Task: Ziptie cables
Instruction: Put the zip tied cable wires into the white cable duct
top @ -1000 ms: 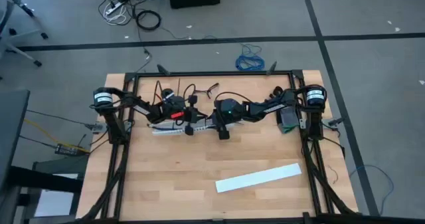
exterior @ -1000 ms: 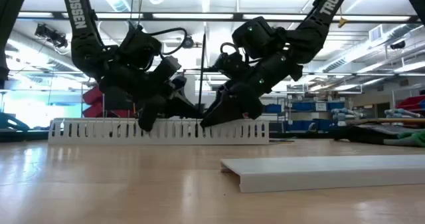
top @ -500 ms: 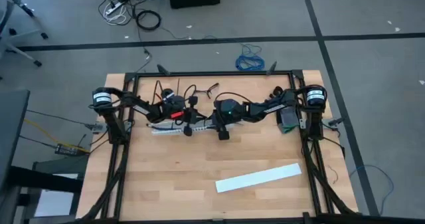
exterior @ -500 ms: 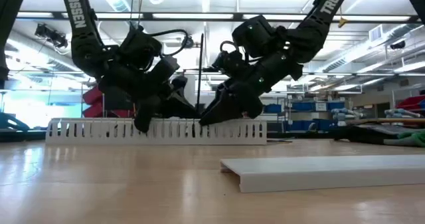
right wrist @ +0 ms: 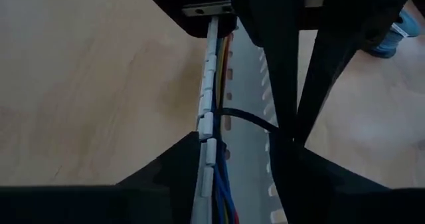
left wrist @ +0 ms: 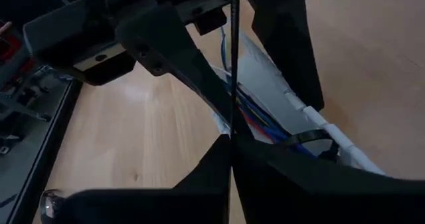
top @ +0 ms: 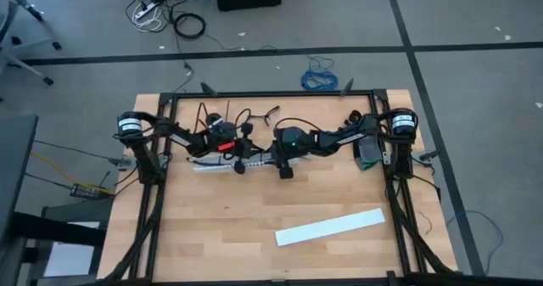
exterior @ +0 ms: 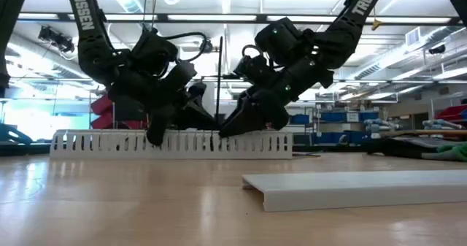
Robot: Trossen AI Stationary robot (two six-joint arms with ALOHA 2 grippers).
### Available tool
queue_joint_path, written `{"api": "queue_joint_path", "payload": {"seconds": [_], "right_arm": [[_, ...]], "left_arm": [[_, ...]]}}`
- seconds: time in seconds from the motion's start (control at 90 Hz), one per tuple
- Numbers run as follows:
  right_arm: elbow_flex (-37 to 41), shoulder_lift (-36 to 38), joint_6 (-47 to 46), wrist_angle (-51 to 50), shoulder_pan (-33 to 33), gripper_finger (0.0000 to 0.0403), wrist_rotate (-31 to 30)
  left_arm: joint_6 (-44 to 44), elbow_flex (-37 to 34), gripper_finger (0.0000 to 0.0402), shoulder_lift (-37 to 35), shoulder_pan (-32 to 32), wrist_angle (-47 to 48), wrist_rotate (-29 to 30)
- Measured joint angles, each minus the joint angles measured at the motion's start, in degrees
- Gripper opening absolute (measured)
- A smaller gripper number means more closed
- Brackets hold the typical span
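Both arms were huddled over the white slotted strip (top: pixel 222 165) near the upper middle of the high view, on the wooden table (top: pixel 254 210). The left hand (top: pixel 241 165) sat just left of centre and the right hand (top: pixel 285 169) right next to it, both low over the strip. In the low view they leaned in toward each other, tips almost meeting above the strip (exterior: pixel 171 144).

The cables (right wrist: pixel 221 177) were lying inside the strip's channel, running along its length; you could see blue, red and yellowish wires in the right wrist view and the same bundle (left wrist: pixel 255 121) in the left wrist view. A thin black ziptie (right wrist: pixel 249 119) looped across the cables and over the strip's wall. Its tail (exterior: pixel 220 78) stuck straight up between the two hands in the low view.

The left hand looked pinched on that black tail (left wrist: pixel 232 58), fingers pressed together around it. For the right hand, honestly couldn't tell whether it was clamped or loose.

A flat white cover (top: pixel 330 227) lay well apart, lower right of the table.
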State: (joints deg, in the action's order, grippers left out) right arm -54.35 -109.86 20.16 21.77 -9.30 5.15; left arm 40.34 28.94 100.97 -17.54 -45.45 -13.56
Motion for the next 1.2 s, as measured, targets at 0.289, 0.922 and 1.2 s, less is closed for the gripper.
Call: {"api": "queue_joint_path", "payload": {"seconds": [0.289,0.922,1.2], "right_arm": [[-0.11,0.25,-0.34,-2.55,-0.02,0.0164,0.46],[0.2,6.27,-2.49,-5.16,-0.04,0.0162,4.43],[0.13,8.86,-5.57,-3.56,0.92,0.0161,5.69]], "left_arm": [[-0.2,-0.03,0.0,-0.15,0.05,0.02,0.81],[-0.89,-0.47,0.0,-5.24,0.05,2.35,3.19],[-1.79,-0.31,0.0,-8.87,0.07,6.28,3.29]]}}
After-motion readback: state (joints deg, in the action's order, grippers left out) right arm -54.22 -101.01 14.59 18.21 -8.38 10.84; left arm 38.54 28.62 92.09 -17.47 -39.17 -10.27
